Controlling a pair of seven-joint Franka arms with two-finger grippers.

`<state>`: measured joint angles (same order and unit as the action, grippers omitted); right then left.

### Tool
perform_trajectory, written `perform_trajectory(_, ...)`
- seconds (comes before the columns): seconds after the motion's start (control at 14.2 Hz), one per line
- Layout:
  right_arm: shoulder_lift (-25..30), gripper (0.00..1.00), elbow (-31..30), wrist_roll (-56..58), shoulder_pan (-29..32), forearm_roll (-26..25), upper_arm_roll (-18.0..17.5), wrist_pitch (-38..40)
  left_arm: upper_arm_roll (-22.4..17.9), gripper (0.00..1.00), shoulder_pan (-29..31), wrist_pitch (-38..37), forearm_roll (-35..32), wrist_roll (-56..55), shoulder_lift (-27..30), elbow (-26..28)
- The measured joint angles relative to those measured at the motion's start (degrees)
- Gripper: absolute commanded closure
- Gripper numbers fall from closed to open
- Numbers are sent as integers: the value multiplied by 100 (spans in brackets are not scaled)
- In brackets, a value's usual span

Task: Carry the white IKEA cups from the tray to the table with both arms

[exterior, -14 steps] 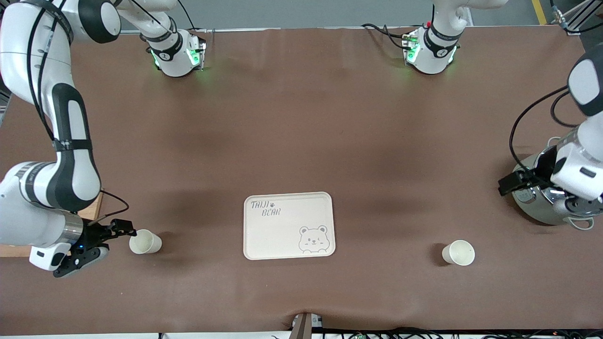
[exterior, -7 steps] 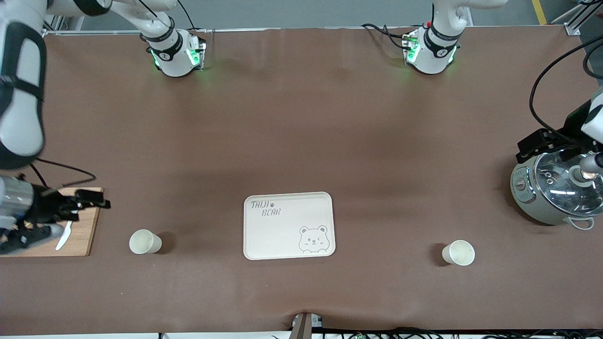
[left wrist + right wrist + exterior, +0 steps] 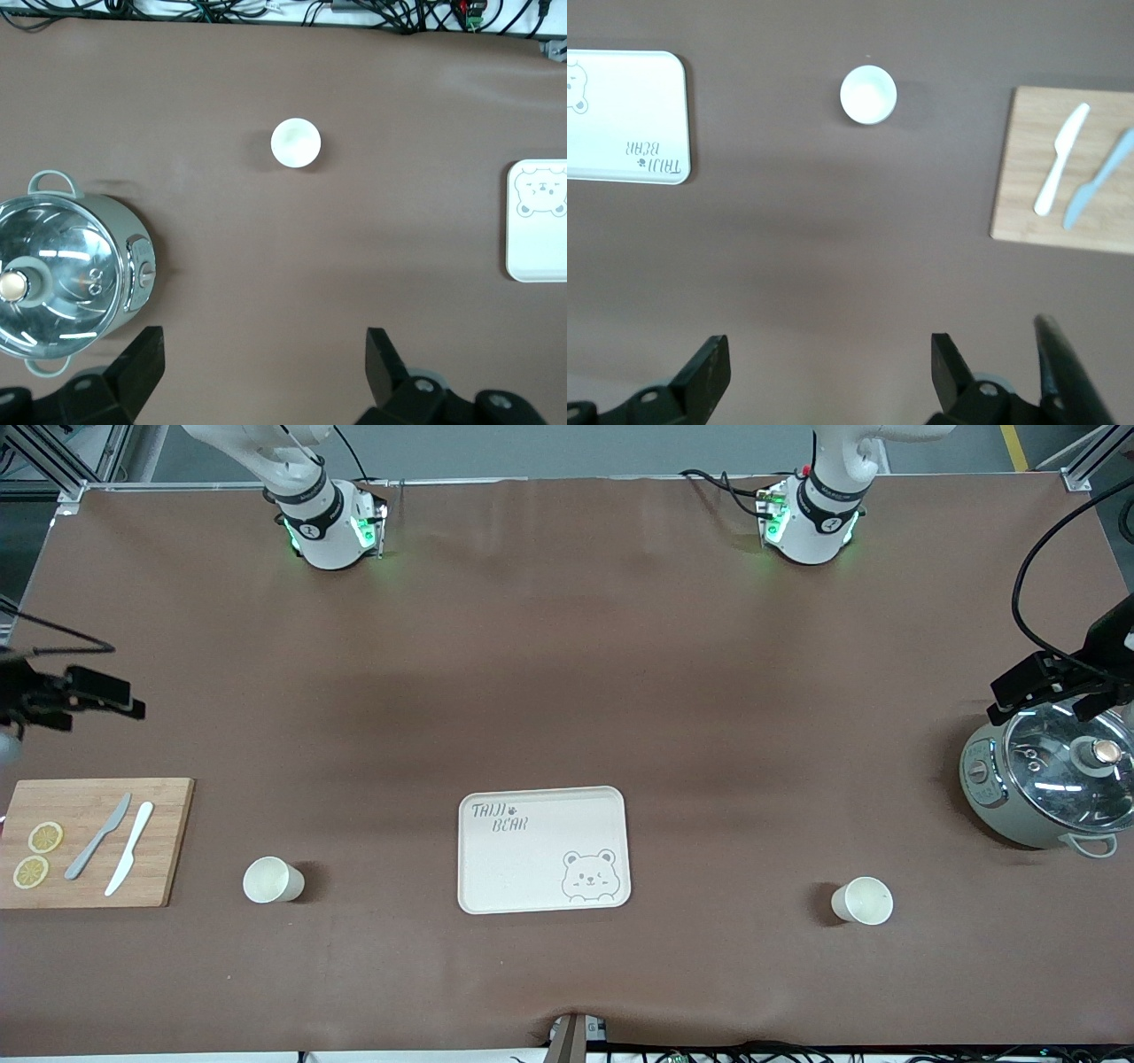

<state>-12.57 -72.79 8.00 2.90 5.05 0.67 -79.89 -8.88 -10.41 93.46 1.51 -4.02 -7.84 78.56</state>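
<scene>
While both pincers hang spread and empty, two small cream-white round cups stand upright on the brown surface. From the cream rectangular bear-printed tray [image 3: 543, 849], one cup [image 3: 273, 880] sits at nine o'clock toward the right arm's end, the other cup [image 3: 862, 900] at three o'clock toward the left arm's end. The right pincer [image 3: 84, 695] is up over the surface at the wooden cutting board's [image 3: 93, 841] twelve o'clock; the left pincer [image 3: 1045, 686] hangs above the steel lidded pot [image 3: 1050, 779].
</scene>
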Motion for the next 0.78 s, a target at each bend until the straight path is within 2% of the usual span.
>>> perform_trajectory(0.21, 931, 0, -988, -86, 1, -265, 5, -252, 0, 0, 1, -162, 0, 0, 1, -152)
perform_trajectory(0.35, 1348, 0, -1500, -161, 1, -299, 3, -410, 0, 0, 0, -167, 0, 0, 0, -162)
perform_trajectory(0.78, 1460, 0, -1841, -440, 1, -307, -7, -601, 0, 0, 1, -169, 0, 0, -2, -163)
